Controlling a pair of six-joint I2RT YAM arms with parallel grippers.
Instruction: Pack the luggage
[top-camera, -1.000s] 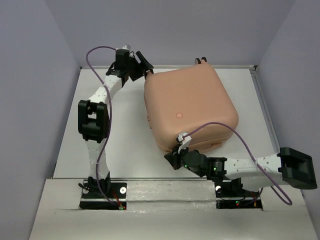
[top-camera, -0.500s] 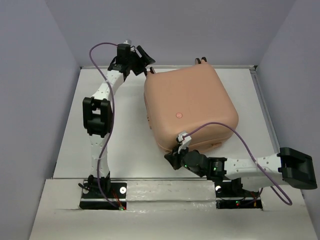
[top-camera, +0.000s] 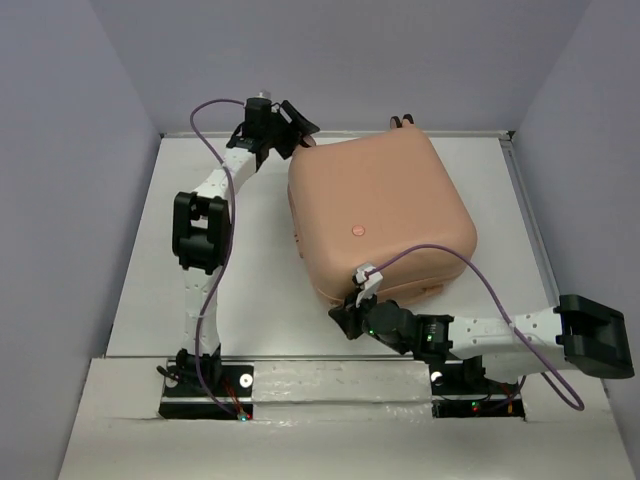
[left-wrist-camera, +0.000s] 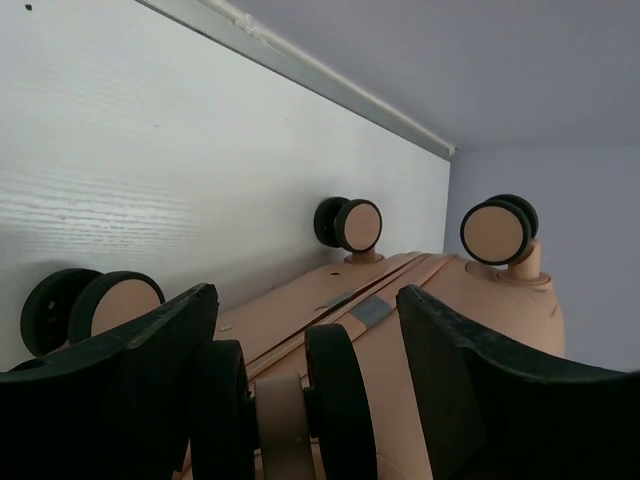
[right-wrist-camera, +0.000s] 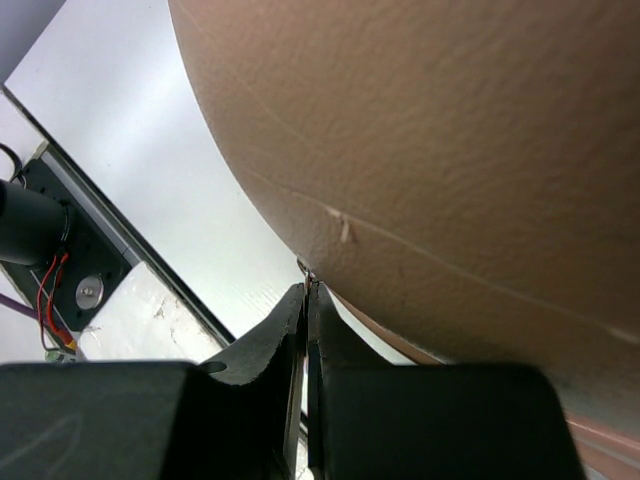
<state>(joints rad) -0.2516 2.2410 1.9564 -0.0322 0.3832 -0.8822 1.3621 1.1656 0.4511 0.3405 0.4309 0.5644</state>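
The luggage (top-camera: 380, 215) is a peach-pink hard-shell suitcase lying closed on the white table, its round dimple (top-camera: 357, 230) facing up. My left gripper (top-camera: 298, 128) is open at its far left corner. In the left wrist view the open fingers (left-wrist-camera: 150, 360) straddle a dark caster wheel (left-wrist-camera: 335, 385), with more wheels (left-wrist-camera: 350, 224) beyond on the luggage's end (left-wrist-camera: 450, 300). My right gripper (top-camera: 345, 322) sits at the near left corner. In the right wrist view it (right-wrist-camera: 306, 292) is shut on a small metal zipper pull (right-wrist-camera: 306, 272) under the shell (right-wrist-camera: 450, 130).
Grey walls close in the table (top-camera: 230, 300) at the back and both sides, with a raised rail (top-camera: 525, 200) along the right edge. The back wall is close behind the left gripper. Purple cables loop over both arms.
My left arm has swung right along the back wall, bringing its open gripper closer to the luggage's far left corner. The right arm and the luggage have not moved.
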